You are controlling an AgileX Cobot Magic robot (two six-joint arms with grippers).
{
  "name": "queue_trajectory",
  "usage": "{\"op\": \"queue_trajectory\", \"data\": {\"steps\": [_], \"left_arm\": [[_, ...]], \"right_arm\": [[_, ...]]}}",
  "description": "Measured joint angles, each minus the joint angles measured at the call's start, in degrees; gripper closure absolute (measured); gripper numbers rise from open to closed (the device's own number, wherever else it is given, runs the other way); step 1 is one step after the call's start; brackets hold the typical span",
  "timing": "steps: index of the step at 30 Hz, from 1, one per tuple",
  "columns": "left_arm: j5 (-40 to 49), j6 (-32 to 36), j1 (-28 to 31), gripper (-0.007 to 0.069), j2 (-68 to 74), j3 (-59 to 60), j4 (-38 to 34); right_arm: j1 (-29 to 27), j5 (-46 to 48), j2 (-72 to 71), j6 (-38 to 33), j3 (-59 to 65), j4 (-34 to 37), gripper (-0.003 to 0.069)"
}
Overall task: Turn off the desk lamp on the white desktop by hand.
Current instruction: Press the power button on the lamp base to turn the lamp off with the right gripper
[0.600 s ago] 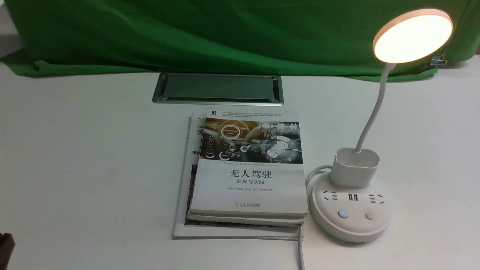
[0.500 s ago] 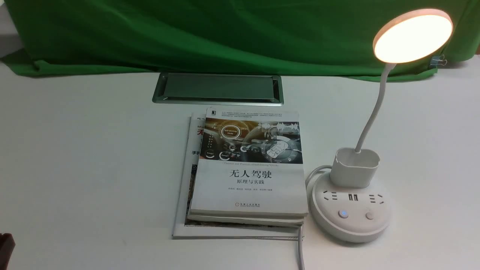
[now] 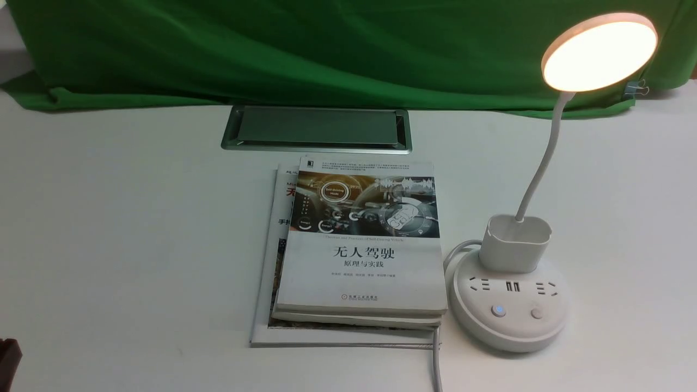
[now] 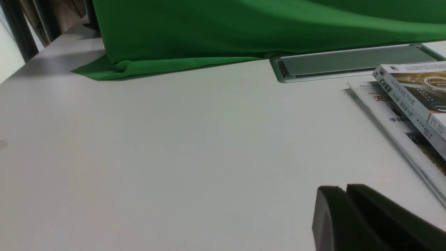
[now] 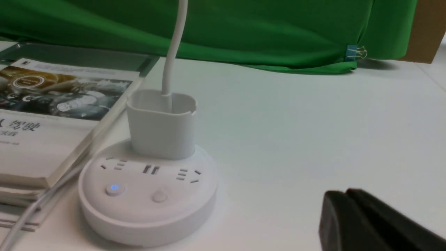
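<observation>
Front view: lamp (image 3: 516,244) glowing on the desk (image 3: 136,228), right of the books (image 3: 362,256). Near its base (image 5: 146,209) the right end effector (image 5: 345,198) seems pinched shut, probably to poke a button (image 5: 114,188); left end effector (image 4: 346,191) likewise, parked well away.

Open white desk (image 3: 626,228) lies right of the lamp base (image 3: 509,324); stacked books (image 3: 359,272) sit just beside its left, blocking that side.
</observation>
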Motion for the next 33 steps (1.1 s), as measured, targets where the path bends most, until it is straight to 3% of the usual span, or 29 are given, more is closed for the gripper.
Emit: {"op": "queue_trajectory", "data": {"steps": [7,14,20,25,31,33], "left_arm": [[0.00,0.00,0.00,0.0605,0.00,0.00,0.00],[0.00,0.00,0.00,0.0605,0.00,0.00,0.00],[0.00,0.00,0.00,0.0605,0.00,0.00,0.00],[0.00,0.00,0.00,0.0605,0.00,0.00,0.00],[0.00,0.00,0.00,0.0605,0.00,0.00,0.00],[0.00,0.00,0.00,0.0605,0.00,0.00,0.00]], "right_arm": [[0.00,-1.00,0.00,0.87,0.00,0.69,0.0609],[0.00,-13.22,0.00,28.79,0.00,6.42,0.0608],[0.34,-16.88,0.00,31.99,-0.19,6.49,0.0609],[3.50,-0.88,8.21,23.56,-11.05,6.60,0.0604],[6.60,27.82,32.23,10.19,-32.28,6.49,0.0607],[6.63,33.15,39.80,7.94,-36.52,6.23,0.0607]]}}
